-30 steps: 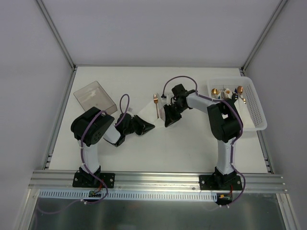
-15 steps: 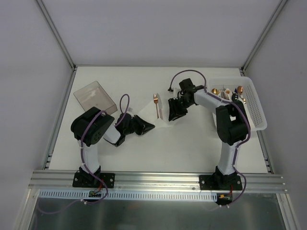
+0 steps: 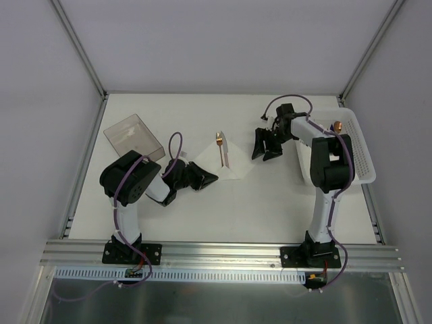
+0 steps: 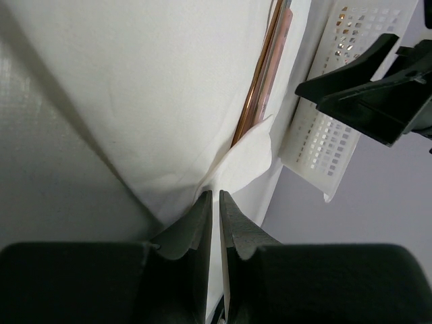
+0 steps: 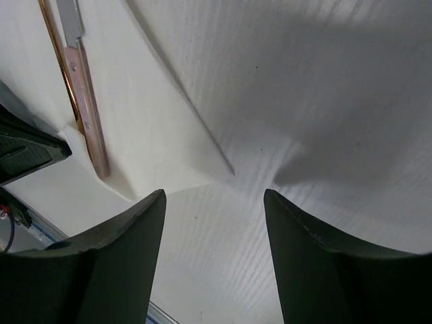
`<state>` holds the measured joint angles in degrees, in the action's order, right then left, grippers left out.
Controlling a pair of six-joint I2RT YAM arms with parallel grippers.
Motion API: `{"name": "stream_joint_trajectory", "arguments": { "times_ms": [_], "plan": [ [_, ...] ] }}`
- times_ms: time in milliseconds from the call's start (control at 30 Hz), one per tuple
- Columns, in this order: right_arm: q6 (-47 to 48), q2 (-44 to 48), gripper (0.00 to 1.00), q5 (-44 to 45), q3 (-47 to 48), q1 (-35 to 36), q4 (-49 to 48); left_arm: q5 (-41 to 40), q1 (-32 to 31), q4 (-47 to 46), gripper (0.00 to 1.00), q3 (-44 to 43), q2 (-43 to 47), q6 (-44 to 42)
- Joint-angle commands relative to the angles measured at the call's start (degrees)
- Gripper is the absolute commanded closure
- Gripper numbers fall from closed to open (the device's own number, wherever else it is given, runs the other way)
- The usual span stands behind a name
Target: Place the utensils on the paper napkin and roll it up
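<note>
Top view: the paper napkin (image 3: 231, 165) lies at frame centre on the tabletop (image 3: 256, 209). The utensils (image 3: 221, 145) rest on it, running top to bottom toward its upper corner. The left end effector (image 3: 208, 178) sits at the napkin's lower-left edge, fingers pressed almost together; in the left wrist view they pinch a fold of the paper. The right end effector (image 3: 265, 152) is spread wide and holds nothing, off the napkin to the right, between it and the white basket (image 3: 361, 155). Risks, in our judgement: thin paper held at one small point may tear or slip free. Any pull from the left could drag the sheet and slide the slick cutlery off. A roll started unevenly would come out loose.
</note>
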<state>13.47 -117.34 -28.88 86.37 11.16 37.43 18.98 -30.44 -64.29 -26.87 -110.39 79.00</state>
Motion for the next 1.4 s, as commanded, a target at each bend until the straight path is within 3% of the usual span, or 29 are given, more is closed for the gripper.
{"name": "stream_joint_trajectory", "arguments": {
  "times_ms": [0,533,833,967,1367],
  "plan": [
    [-1.7,-2.8,0.36,-3.4,3.5,0.7,2.0,-1.1,-0.7,-1.1,0.91,-1.0,-0.6,-1.0],
    [-7.2,-9.6,0.40,-17.7,0.9,2.6,1.6,-1.3,-0.7,-1.6,0.91,-0.8,-0.9,-0.8],
    [-13.3,-4.9,0.41,-25.5,-2.5,2.6,-5.7,-1.3,-0.6,-1.6,0.91,-1.1,-1.1,-0.7],
    [-20.2,-3.5,0.41,-29.5,-4.4,2.6,-10.0,-1.4,-0.7,-1.7,0.90,-1.0,-1.2,-0.7],
    [-25.0,-3.8,0.40,-30.9,-10.4,2.7,-12.3,-1.4,-0.7,-2.2,0.90,-0.8,-1.4,-0.6]
  ]
}}
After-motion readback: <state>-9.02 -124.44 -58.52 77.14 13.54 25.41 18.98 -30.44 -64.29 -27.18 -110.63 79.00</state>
